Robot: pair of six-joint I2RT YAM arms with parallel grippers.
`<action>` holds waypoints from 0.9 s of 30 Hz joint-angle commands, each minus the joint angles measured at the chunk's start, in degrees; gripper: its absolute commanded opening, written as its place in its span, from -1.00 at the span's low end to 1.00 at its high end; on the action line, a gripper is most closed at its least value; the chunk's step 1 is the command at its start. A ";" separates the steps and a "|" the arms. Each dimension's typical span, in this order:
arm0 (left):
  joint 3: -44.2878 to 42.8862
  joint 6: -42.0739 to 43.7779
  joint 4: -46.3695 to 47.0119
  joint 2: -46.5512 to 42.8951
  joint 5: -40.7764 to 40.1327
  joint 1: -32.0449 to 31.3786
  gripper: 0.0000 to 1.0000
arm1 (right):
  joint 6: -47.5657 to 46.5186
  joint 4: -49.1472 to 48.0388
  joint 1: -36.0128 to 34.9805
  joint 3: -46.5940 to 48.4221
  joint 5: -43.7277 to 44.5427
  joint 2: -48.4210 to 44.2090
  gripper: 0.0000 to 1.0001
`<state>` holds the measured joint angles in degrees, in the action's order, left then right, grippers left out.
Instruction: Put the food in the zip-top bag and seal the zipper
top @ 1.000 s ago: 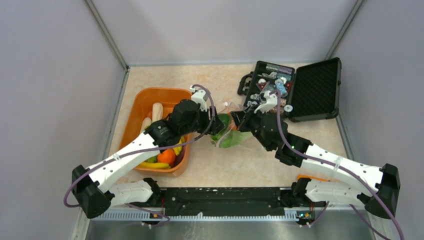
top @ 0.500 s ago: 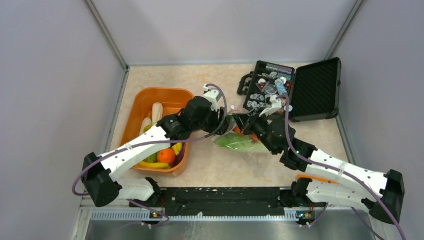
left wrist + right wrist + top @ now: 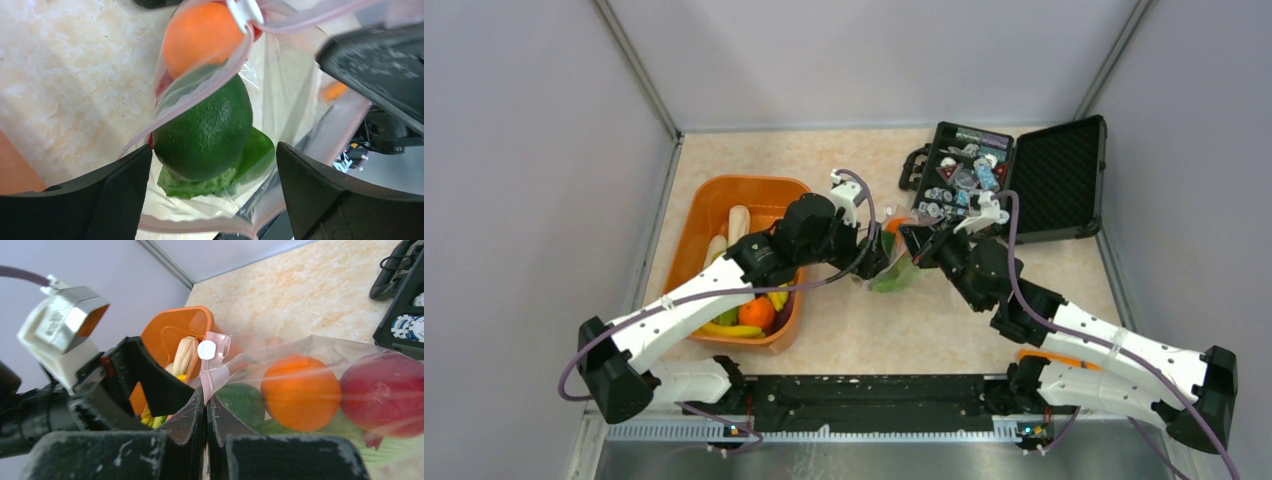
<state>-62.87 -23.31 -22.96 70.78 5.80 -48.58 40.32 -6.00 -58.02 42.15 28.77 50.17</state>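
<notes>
Left fingers (image 3: pixel 100 200) gape empty at the zip-top bag (image 3: pixel 292 80), mouth turned toward them; right fingers (image 3: pixel 182 422) pinch its zipper (image 3: pixel 214 374).

1. The top external camera looks down from above and behind the arms (image 3: pixel 684 310), far enough to see the whole table (image 3: pixel 874 325).
2. The left wrist camera looks steeply down between its own fingers (image 3: pixel 100 200), very near the zip-top bag (image 3: pixel 285 85).
3. The right wrist camera looks almost level along its fingers (image 3: pixel 185 425), toward the orange tub (image 3: pixel 170 330).
4. All three share the bag.
</notes>
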 commanded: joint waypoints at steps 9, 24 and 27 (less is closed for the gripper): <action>-2.79 3.00 -0.79 -8.23 4.48 -0.29 0.91 | 1.87 -6.30 1.09 0.29 1.78 -1.13 -1.00; 5.94 -0.93 -6.04 -19.36 4.57 -0.29 0.83 | 2.07 -9.30 3.36 2.27 1.11 5.29 -1.00; 9.65 -3.74 -2.61 -21.14 4.86 -0.38 0.77 | 2.28 -9.74 3.73 2.73 1.11 6.47 -1.00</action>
<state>-57.32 -22.92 -28.36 51.68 10.66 -48.75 42.09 -11.33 -55.29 42.02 29.63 55.51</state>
